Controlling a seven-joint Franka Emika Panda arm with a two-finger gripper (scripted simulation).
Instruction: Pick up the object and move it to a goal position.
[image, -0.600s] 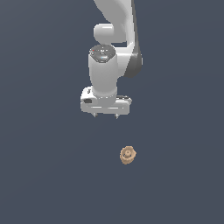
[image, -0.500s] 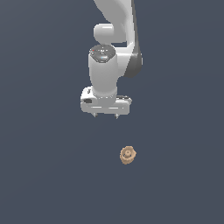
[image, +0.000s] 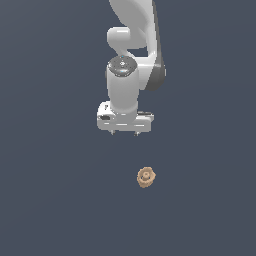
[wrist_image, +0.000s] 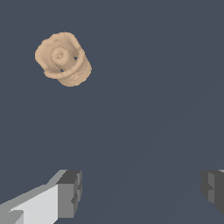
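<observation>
The object (image: 146, 177) is a small tan knob-like piece with a scalloped rim and a central ring. It lies on the dark grey floor, lower and to the exterior view's right of the hand. It also shows in the wrist view (wrist_image: 62, 59), apart from the fingers. My gripper (image: 124, 133) points down, above the floor and short of the object. In the wrist view the gripper (wrist_image: 142, 190) is open, with its two dark fingertips (wrist_image: 69, 192) wide apart and nothing between them.
A plain dark grey floor (image: 50, 200) fills both views. The white arm (image: 135, 30) rises behind the hand to the top of the exterior view. No other objects show.
The hand has shifted slightly down and toward the exterior view's right, a little closer to the object. The object has not moved. The gripper stays open.
</observation>
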